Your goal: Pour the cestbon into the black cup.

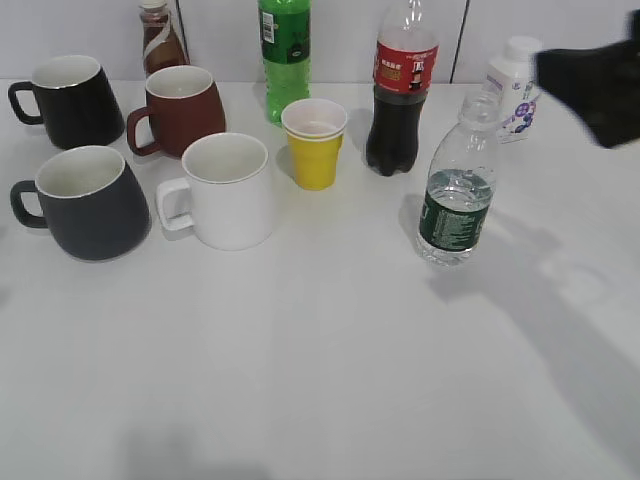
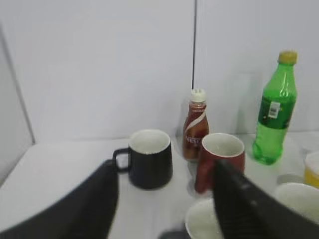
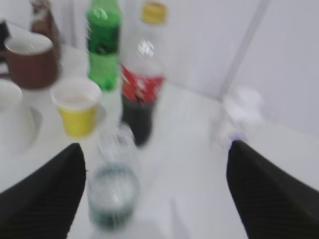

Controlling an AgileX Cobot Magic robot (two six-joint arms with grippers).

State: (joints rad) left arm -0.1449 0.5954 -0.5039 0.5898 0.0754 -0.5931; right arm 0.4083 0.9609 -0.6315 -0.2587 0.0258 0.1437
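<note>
The cestbon (image 1: 457, 190) stands upright and uncapped on the right of the table, partly filled with water. In the blurred right wrist view the cestbon (image 3: 112, 189) lies ahead, between the fingers and nearer the left one. My right gripper (image 3: 157, 191) is open and empty; in the exterior view the right gripper (image 1: 585, 85) hangs above and behind the bottle at the upper right. The black cup (image 1: 88, 205) stands front left; its rim shows low in the left wrist view (image 2: 202, 224). My left gripper (image 2: 164, 199) is open and empty, out of the exterior view.
A glossy black mug (image 1: 68, 100), a red-brown mug (image 1: 180, 108), a white mug (image 1: 228, 190), a yellow paper cup (image 1: 315, 143), a green soda bottle (image 1: 285, 50), a cola bottle (image 1: 402, 95), a brown bottle (image 1: 160, 40) and a small white bottle (image 1: 515, 100) stand around.
</note>
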